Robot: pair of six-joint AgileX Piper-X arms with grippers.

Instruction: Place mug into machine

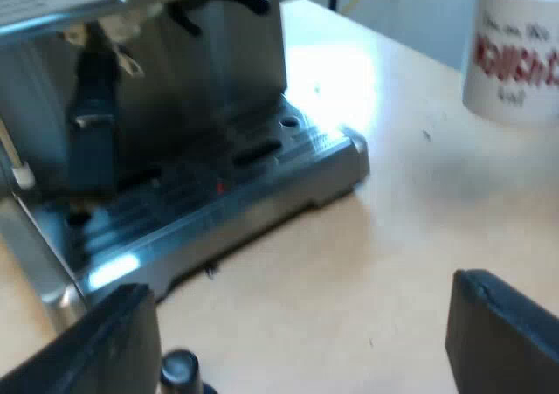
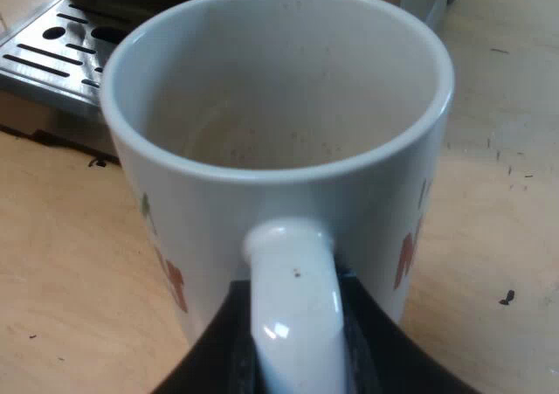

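Our right hand (image 2: 295, 346) is gripping the handle (image 2: 293, 263) of the mug (image 2: 279, 97), with one of its black fingers (image 2: 218, 350) pressed to each side. Our left hand (image 1: 297, 298) is hanging wide open over the worktop (image 1: 393, 237), holding nothing. The mug is standing upright and empty over bare worktop, just short of the drip tray (image 2: 52, 53). We cannot tell whether it is resting or lifted. Beyond the tray the espresso machine (image 1: 175, 79) is rising.

We are judging the carry to be the step in hand. We should be keeping the mug level, raising its base clear of the tray's lip, and setting it down centred on the slotted tray before loosening the grip. We are counting one mug, one machine, one tray and two hands.
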